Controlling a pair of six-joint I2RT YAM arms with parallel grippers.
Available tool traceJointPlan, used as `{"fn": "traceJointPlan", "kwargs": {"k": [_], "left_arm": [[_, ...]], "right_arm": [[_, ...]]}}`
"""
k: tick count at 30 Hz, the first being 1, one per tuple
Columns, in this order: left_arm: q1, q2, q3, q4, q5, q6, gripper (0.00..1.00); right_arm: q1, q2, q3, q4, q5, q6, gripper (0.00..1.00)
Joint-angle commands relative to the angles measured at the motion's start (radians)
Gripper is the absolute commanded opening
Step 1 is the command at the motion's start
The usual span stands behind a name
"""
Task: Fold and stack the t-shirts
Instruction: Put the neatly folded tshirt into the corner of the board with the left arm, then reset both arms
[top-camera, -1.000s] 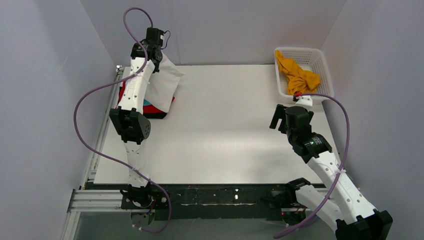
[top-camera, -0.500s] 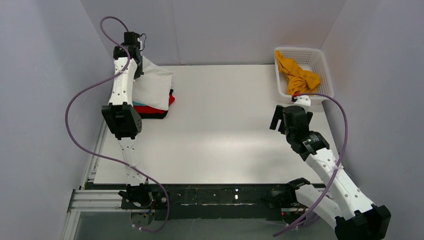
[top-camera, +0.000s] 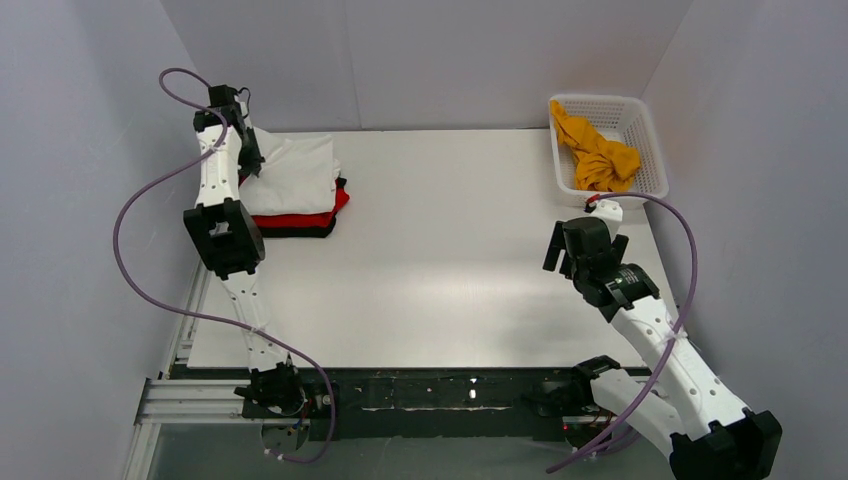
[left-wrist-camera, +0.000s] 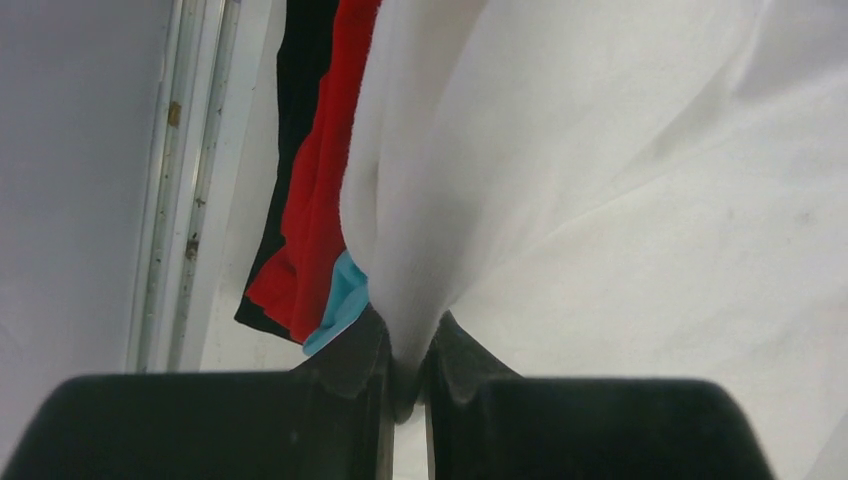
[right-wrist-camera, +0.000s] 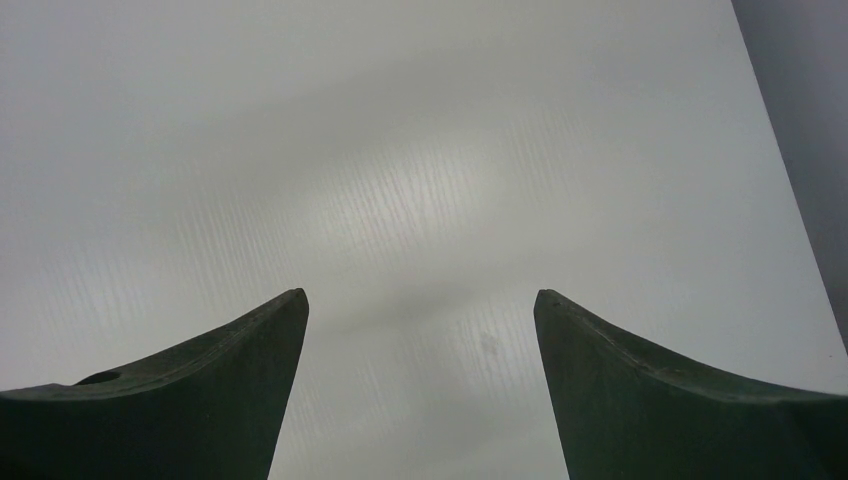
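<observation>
A folded white t-shirt (top-camera: 293, 175) lies on top of a stack at the table's far left, over a red t-shirt (top-camera: 296, 218) and a black t-shirt (top-camera: 300, 231). My left gripper (top-camera: 250, 160) is shut on the white shirt's left edge (left-wrist-camera: 420, 260). In the left wrist view the red shirt (left-wrist-camera: 320, 170), a teal shirt (left-wrist-camera: 338, 300) and the black shirt (left-wrist-camera: 290, 120) show beneath it. An orange-yellow t-shirt (top-camera: 597, 150) lies crumpled in the basket. My right gripper (top-camera: 570, 250) is open and empty over bare table (right-wrist-camera: 420, 300).
The white lattice basket (top-camera: 632, 118) stands at the far right corner. A metal rail (top-camera: 200, 290) runs along the table's left edge. Grey walls close in the left, back and right sides. Purple cables loop from both arms.
My left gripper has swung left and down with the white shirt, which now lies flat on the stack instead of hanging raised. The right arm has shifted slightly.
</observation>
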Motion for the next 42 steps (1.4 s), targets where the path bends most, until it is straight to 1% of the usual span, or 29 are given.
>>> {"fn": "traceJointPlan", "kwargs": {"k": [1, 3, 4, 5, 7, 8, 11, 15, 18, 21, 23, 25, 28, 30, 32, 33, 35, 36, 37, 38, 39, 42], "left_arm": [[0.035, 0.019, -0.017, -0.02, 0.081, -0.067, 0.04], [0.059, 0.019, -0.025, -0.023, 0.081, -0.093, 0.04], [0.069, 0.016, -0.033, -0.023, 0.095, -0.101, 0.1], [0.078, 0.012, -0.043, -0.019, 0.11, -0.11, 0.32], [0.091, 0.005, -0.057, -0.014, 0.167, -0.129, 0.92], [0.092, 0.0, -0.059, -0.013, 0.182, -0.138, 0.97], [0.094, -0.038, -0.058, -0.015, 0.222, -0.182, 0.98], [0.094, -0.124, -0.047, -0.024, 0.331, -0.27, 0.98], [0.092, -0.21, -0.053, -0.046, 0.346, -0.325, 0.98], [0.09, -0.323, -0.113, -0.054, 0.315, -0.383, 0.98], [0.083, -0.423, -0.194, -0.054, 0.291, -0.419, 0.98], [0.071, -0.49, -0.261, -0.054, 0.289, -0.436, 0.98], [0.021, -0.601, -0.402, -0.019, 0.31, -0.435, 0.98], [-0.037, -0.668, -0.496, -0.008, 0.35, -0.406, 0.98], [-0.103, -0.757, -0.622, -0.021, 0.354, -0.416, 0.98], [-0.144, -0.814, -0.722, 0.006, 0.339, -0.446, 0.98], [-0.241, -0.995, -1.003, 0.178, 0.331, -0.496, 0.98], [-0.287, -1.067, -1.131, 0.302, 0.326, -0.52, 0.98], [-0.345, -1.128, -1.24, 0.367, 0.318, -0.544, 0.98], [-0.373, -1.181, -1.332, 0.413, 0.304, -0.558, 0.98], [-0.427, -1.222, -1.406, 0.43, 0.285, -0.568, 0.98], [-0.526, -1.33, -1.551, 0.415, 0.227, -0.546, 0.98]], "right_arm": [[-0.003, -0.04, 0.04, -0.043, 0.004, 0.059, 0.91], [-0.004, -0.052, 0.046, -0.062, 0.002, 0.067, 0.91], [-0.003, -0.059, 0.046, -0.07, 0.004, 0.068, 0.91], [-0.003, -0.065, 0.043, -0.074, 0.004, 0.068, 0.91], [-0.003, -0.075, 0.039, -0.078, -0.008, 0.069, 0.91], [-0.004, -0.079, 0.04, -0.082, -0.016, 0.072, 0.91], [-0.004, -0.091, 0.042, -0.098, -0.022, 0.078, 0.91], [-0.003, -0.126, 0.043, -0.105, -0.02, 0.095, 0.92], [-0.003, -0.169, 0.027, -0.096, -0.04, 0.096, 0.93], [-0.003, -0.218, -0.005, -0.073, -0.051, 0.093, 0.95], [-0.004, -0.255, -0.026, -0.057, -0.062, 0.103, 0.96], [-0.004, -0.28, -0.039, -0.045, -0.074, 0.109, 0.96], [-0.003, -0.33, -0.064, -0.018, -0.091, 0.105, 0.96], [-0.003, -0.356, -0.076, -0.013, -0.102, 0.099, 0.96], [-0.003, -0.382, -0.1, 0.005, -0.111, 0.09, 0.97], [-0.003, -0.393, -0.113, 0.019, -0.113, 0.09, 0.97], [-0.004, -0.41, -0.139, 0.052, -0.124, 0.09, 0.98], [-0.003, -0.415, -0.15, 0.066, -0.132, 0.089, 0.98], [-0.003, -0.417, -0.157, 0.078, -0.144, 0.088, 0.98], [-0.003, -0.415, -0.163, 0.088, -0.157, 0.088, 0.98], [-0.003, -0.412, -0.17, 0.094, -0.164, 0.088, 0.98], [-0.005, -0.396, -0.182, 0.095, -0.173, 0.086, 0.98]]}}
